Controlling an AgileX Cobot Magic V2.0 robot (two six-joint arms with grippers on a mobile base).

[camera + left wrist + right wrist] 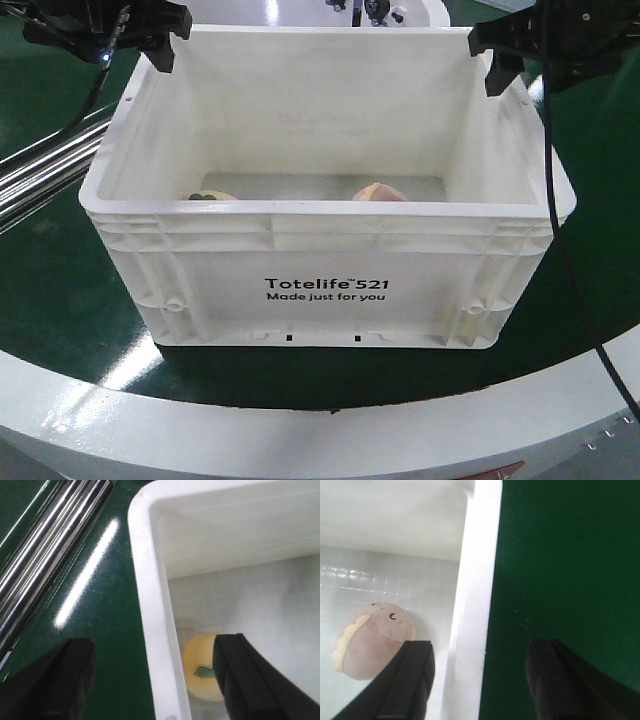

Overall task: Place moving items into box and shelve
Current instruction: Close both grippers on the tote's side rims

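The box (330,222) is seen in white, with black print (325,288) on its front. The surface (60,290) beneath is coloured glossy dark green. One moving item (197,652) is shown pale beige with a green mark. The other item (375,640) is coloured dusty pink, trimmed with a yellow scalloped frill and small black marks.

surface: green tabletop (60,300) | on it: white box (330,250) | left edge: chrome rails (55,530)
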